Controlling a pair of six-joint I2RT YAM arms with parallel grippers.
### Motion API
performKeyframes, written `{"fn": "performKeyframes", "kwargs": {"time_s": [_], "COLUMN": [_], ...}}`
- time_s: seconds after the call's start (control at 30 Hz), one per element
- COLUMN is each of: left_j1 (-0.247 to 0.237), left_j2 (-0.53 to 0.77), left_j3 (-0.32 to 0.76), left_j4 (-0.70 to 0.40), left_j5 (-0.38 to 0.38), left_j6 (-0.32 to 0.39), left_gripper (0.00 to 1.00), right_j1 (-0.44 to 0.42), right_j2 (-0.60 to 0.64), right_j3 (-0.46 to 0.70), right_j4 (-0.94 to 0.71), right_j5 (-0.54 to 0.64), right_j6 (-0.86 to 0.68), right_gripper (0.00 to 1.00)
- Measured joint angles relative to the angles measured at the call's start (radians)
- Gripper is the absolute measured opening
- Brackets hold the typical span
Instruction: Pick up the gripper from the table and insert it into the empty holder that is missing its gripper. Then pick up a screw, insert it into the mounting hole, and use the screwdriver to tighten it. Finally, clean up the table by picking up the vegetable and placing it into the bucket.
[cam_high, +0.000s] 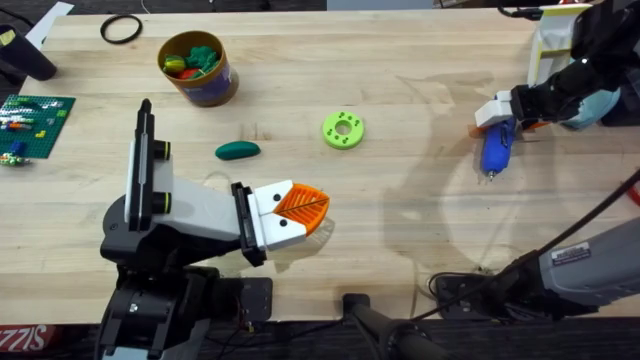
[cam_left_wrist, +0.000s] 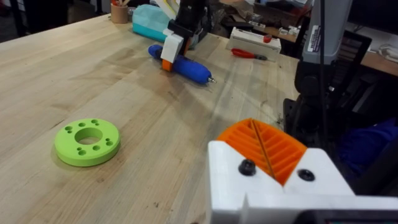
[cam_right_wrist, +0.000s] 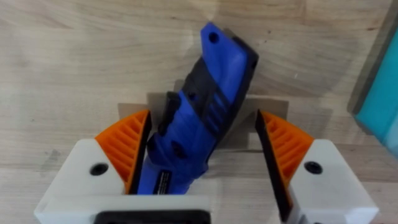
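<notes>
Two end effectors over one wooden table, and we see one at the screwdriver.

Our right end effector (cam_right_wrist: 202, 158) has its orange pads spread wide around the blue screwdriver (cam_high: 496, 148), which lies on the table (cam_high: 400, 210) far right; one pad touches it, the other stands apart. Our left end effector (cam_high: 300, 210) looks closed and empty, near the dark green vegetable (cam_high: 237, 150). Beyond sits the bucket (cam_high: 198, 68), holding toys.
</notes>
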Motion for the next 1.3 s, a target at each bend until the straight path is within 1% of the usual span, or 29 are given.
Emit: {"fn": "performKeyframes", "kwargs": {"time_s": [0.1, 0.2, 0.33, 0.47, 0.6, 0.77, 1.3], "left_j1": [0.000, 0.000, 0.000, 0.000, 0.000, 0.000, 0.000], "left_j2": [0.000, 0.000, 0.000, 0.000, 0.000, 0.000, 0.000], "left_j3": [0.000, 0.000, 0.000, 0.000, 0.000, 0.000, 0.000], "left_j4": [0.002, 0.002, 0.002, 0.002, 0.002, 0.002, 0.002], "left_j5": [0.000, 0.000, -0.002, -0.002, -0.002, -0.002, -0.003], "left_j6": [0.000, -0.001, -0.001, -0.001, -0.001, -0.001, -0.001], "left_gripper": [0.012, 0.012, 0.012, 0.012, 0.012, 0.012, 0.012], "right_j1": [0.000, -0.001, -0.008, -0.006, -0.007, -0.006, 0.000], "right_j2": [0.001, 0.000, -0.003, -0.002, -0.002, -0.002, -0.002], "right_j3": [0.000, 0.000, 0.000, 0.000, 0.000, 0.000, 0.003], "right_j4": [-0.003, 0.008, 0.021, 0.059, 0.062, 0.058, 0.033], "right_j5": [0.002, -0.021, -0.068, -0.121, -0.132, -0.133, -0.127], "right_j6": [0.002, 0.029, 0.097, 0.201, 0.278, 0.340, 0.376], "right_gripper": [0.998, 0.998, 0.998, 0.998, 0.998, 0.998, 0.998]}}
